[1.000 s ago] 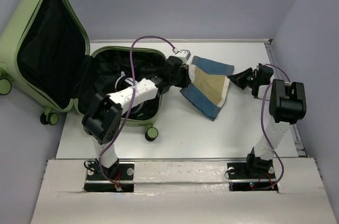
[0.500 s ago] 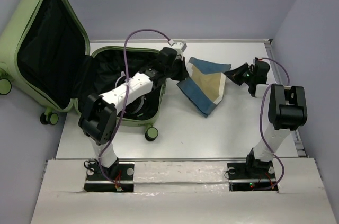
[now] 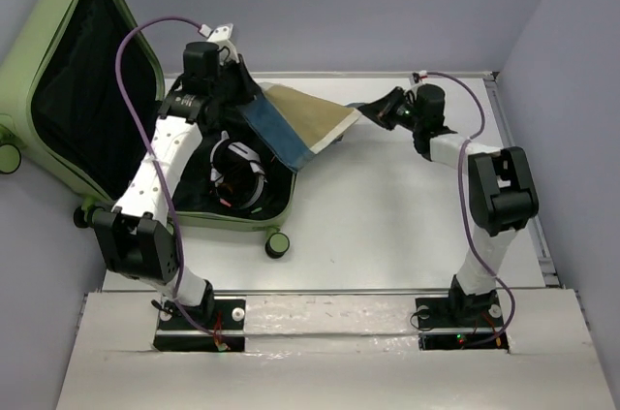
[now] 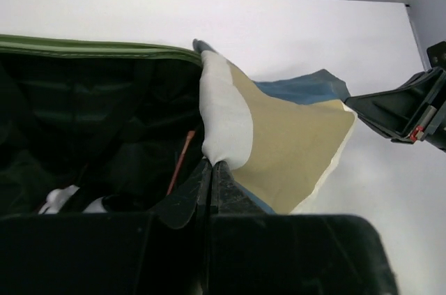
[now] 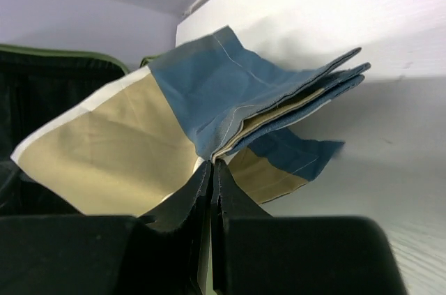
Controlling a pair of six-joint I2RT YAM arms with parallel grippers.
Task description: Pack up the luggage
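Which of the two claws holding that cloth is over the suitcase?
The left gripper, pinching the cloth's end above the open luggage; the right gripper holds its end over the table.

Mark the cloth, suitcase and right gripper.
cloth [image 3: 295, 119]: top view, tan middle panel.
suitcase [image 3: 17, 90]: top view, lid's green outer shell.
right gripper [image 3: 370, 111]: top view, between the fingertips at the cloth's corner.

White surface [image 3: 387, 216], walled at rear and sides. One item rests directly on it: the open light-green luggage [image 3: 29, 61] at far left (lid raised), one wheel [image 3: 276, 245] nearest the front edge.
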